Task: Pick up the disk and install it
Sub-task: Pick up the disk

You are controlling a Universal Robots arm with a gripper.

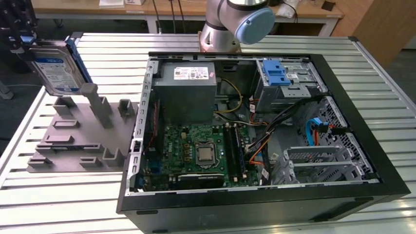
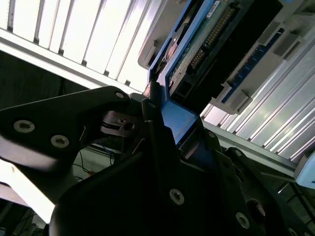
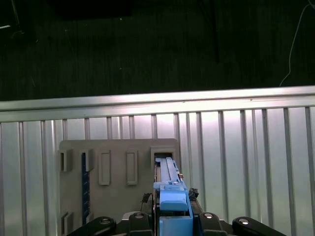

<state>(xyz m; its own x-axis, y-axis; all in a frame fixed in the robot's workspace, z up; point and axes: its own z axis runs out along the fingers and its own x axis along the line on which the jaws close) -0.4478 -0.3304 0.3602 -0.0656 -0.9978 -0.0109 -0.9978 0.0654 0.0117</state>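
Fingers (image 2: 153, 132): closed on the blue carrier bracket of the disk, clamping it from both sides in the second wrist view.
Disk (image 1: 58, 68): held on edge and tilted, over the far corner of the desk on the exterior view's left, its white-and-blue label facing the exterior camera.
Disk's end: the end away from the fingers hung right at a tall post of the grey holder; whether the two touched could not be told.
Carrier bracket (image 3: 172, 199): blue plastic, seen end-on in the first wrist view, lined up with a rectangular slot of the holder beyond it.
Grey holder (image 1: 78, 141): a flat plate with upright posts and slots, lying flat on the desk along the edge on the exterior view's left, just beside the computer case.
Computer case (image 1: 260, 207): black, lying open side up, across the middle of the desk, short of the edge on the exterior view's right.
Inside the case: a green motherboard (image 1: 195, 151) at the near side, a grey metal box (image 1: 188, 92) beyond it, and a blue latch (image 1: 274, 73) at the far corner bay.
Arm (image 1: 237, 19): its base stood at the far edge of the desk, behind the case.
Desk (image 1: 65, 204): slatted, pale metal.
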